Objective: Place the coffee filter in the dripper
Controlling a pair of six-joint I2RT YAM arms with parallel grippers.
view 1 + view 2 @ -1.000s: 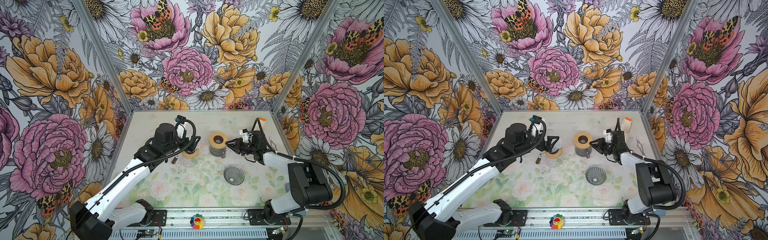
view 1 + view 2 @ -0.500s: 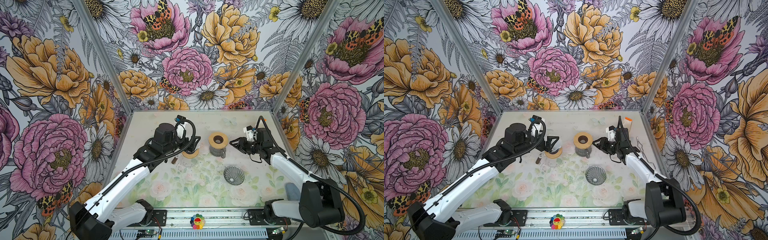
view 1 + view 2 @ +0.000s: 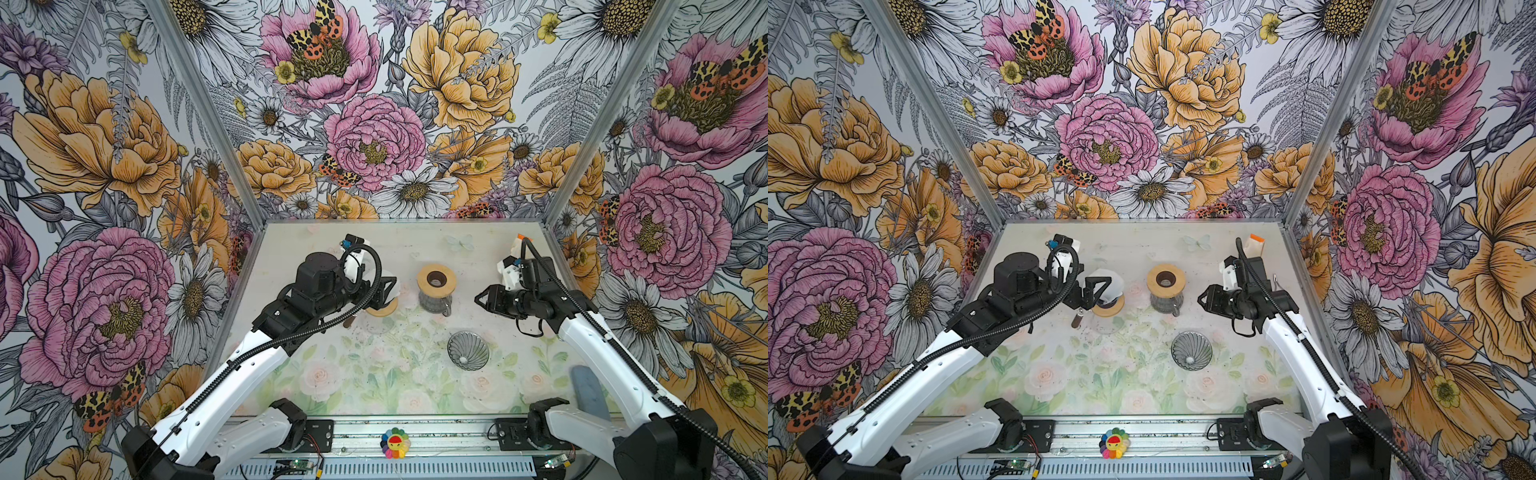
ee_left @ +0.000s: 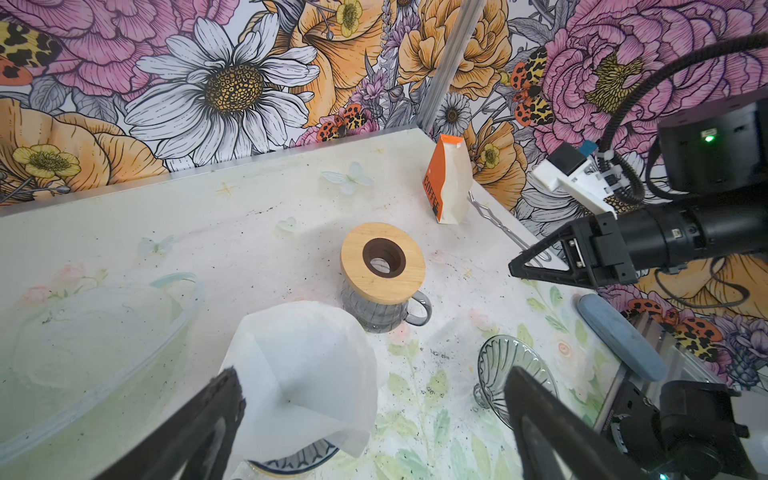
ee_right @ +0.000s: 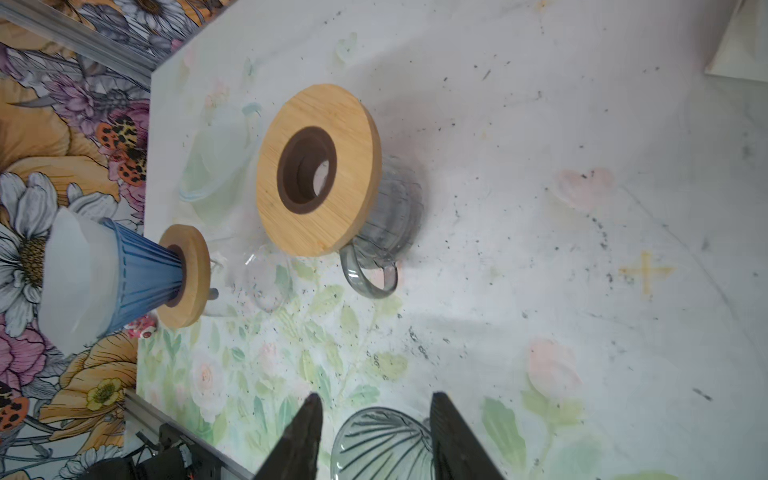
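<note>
Backing off the mug (image 3: 432,300), right end effector (image 3: 480,298) hangs released; left end effector (image 3: 1099,293) stays released around the coffee filter (image 4: 307,357).

Coffee filter (image 4: 303,365): white paper cone, opened out, sits point-down inside the dripper (image 5: 143,272), already in place. Its top half stands well above the dripper rim, a bit lopsided, and one edge hangs over the rim in the left wrist view. It is thin, slightly translucent and creased along one seam. In both top views it shows as a white patch (image 3: 392,284) (image 3: 1115,286).

Dripper: blue ribbed cone, wide end up, upright, narrow end set in a round wooden collar (image 5: 187,274). The collar rests on a clear glass vessel (image 5: 262,286) on the bench (image 3: 374,395), left of middle, far half. Top views show mostly the collar (image 3: 380,309); the blue is largely hidden
</note>
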